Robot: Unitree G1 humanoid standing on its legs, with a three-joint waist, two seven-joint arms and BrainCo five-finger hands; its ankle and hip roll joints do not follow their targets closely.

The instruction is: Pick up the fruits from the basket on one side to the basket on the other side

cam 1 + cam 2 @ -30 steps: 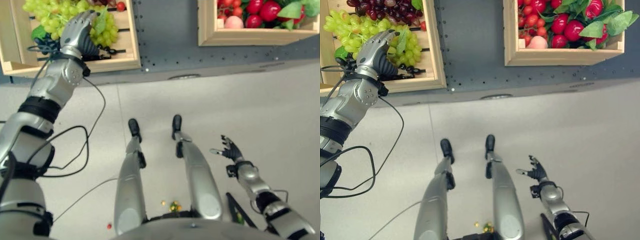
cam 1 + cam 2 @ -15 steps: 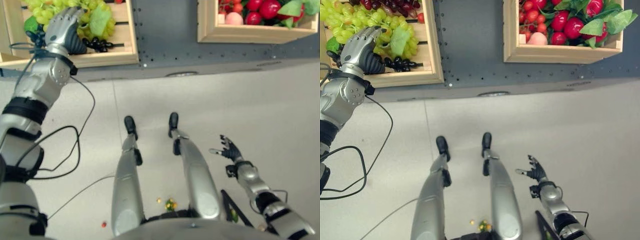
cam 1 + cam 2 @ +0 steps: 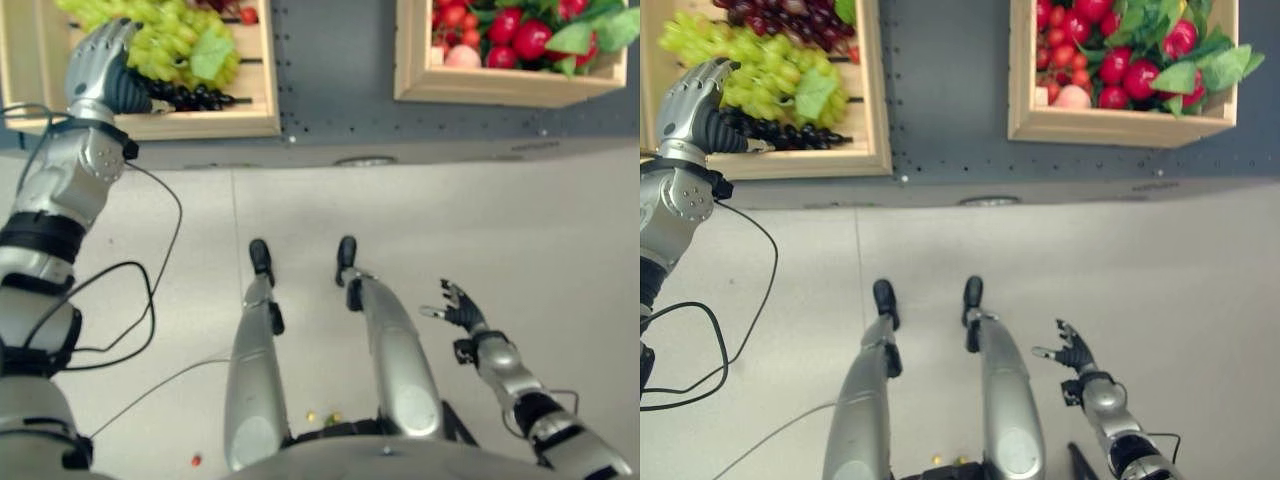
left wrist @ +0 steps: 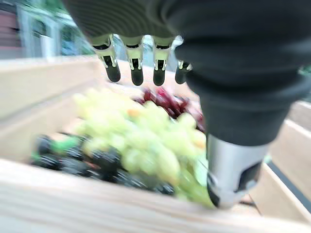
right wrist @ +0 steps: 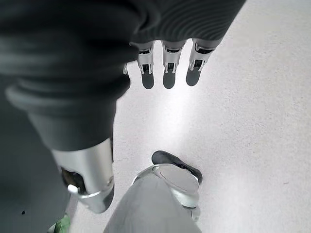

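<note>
A wooden basket [image 3: 200, 125] at the left holds green grapes [image 3: 170, 45], dark grapes [image 3: 790, 130] and red grapes [image 3: 790, 15]. My left hand [image 3: 100, 65] hovers over the basket's near left part, beside the green bunch and just above the dark grapes. Its fingers [image 4: 136, 68] are straight and hold nothing. A second wooden basket [image 3: 1110, 125] at the right is full of red fruits [image 3: 1110, 65], a peach [image 3: 1072, 97] and green leaves. My right hand [image 3: 458, 305] hangs low over the floor, far from both baskets, open with spread fingers.
Both baskets rest on a dark grey perforated table [image 3: 330, 80], with a bare strip between them. Its front edge runs across the view above a pale floor. A few small fallen fruit bits [image 3: 320, 415] lie on the floor.
My left hand has slid left across the basket, toward the left edge of the green grapes. The camera has shifted a little. The right hand has stayed where it was.
</note>
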